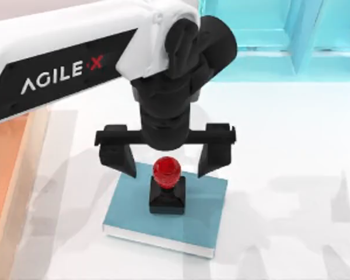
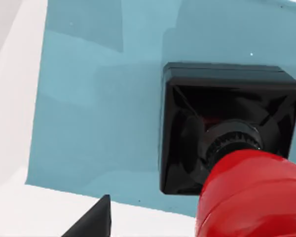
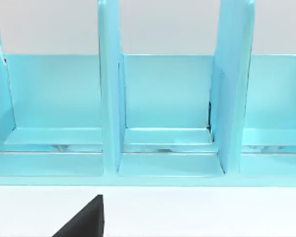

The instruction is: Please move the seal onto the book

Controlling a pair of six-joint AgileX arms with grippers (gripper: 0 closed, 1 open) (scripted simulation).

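From above, your left gripper (image 1: 166, 156) hangs spread wide, straddling the seal (image 1: 166, 185), which stands centre-frame on the book (image 1: 201, 213). Left wrist: seal upright. Right wrist: the cyan shelf (image 3: 163, 108); its jaws I cannot tell. Retreating sideways could topple the seal.

The one piece of lettering I can read is "AGILE·X", in the upper left of the top view. It is printed in white capitals, with the X and its dot in red, on the black side panel of my left arm (image 1: 58, 64), and it runs slightly uphill toward the right. I find no legible print, number or sign on the book (image 1: 204, 204), on the seal (image 1: 166, 186), or on the cyan shelf unit (image 3: 163, 98).
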